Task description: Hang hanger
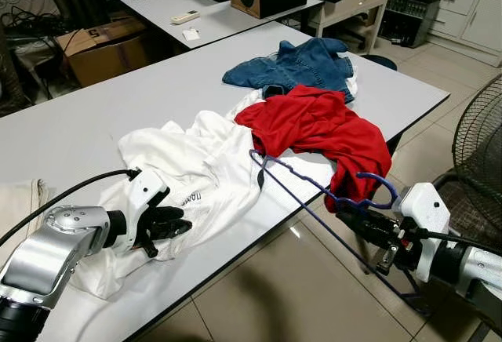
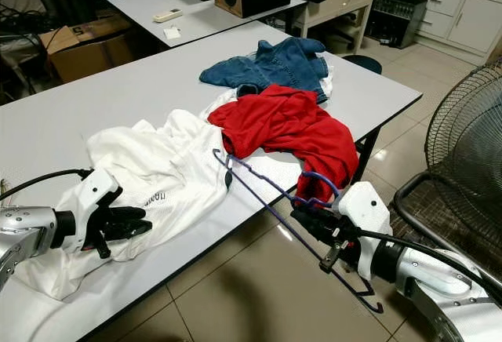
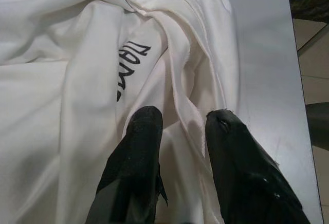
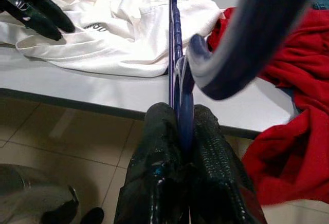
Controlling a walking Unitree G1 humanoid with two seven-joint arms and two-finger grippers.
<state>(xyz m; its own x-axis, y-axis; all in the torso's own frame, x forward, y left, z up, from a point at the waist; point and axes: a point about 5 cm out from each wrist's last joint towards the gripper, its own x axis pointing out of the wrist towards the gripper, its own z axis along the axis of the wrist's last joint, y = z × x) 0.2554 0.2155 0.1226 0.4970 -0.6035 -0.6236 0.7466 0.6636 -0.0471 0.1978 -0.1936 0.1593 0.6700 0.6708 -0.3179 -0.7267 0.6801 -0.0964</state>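
White shirt (image 1: 196, 161) left of red garment (image 1: 325, 126) on table (image 1: 78, 122) (jeans (image 1: 298, 63) behind).

You are looking at a grey desk (image 1: 94, 122) carrying three garments: a crumpled white shirt (image 1: 196, 169) is lying near the front edge, a red garment (image 1: 321, 126) is spilling over the edge beside it, and a blue denim piece (image 1: 302, 63) is sitting just behind the red one

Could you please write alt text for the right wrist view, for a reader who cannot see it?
The right end effector is shut on a blue hanger, whose hook curves close to the camera. Beyond it, a white shirt and a red garment lie on a grey table, with the left end effector over the shirt.
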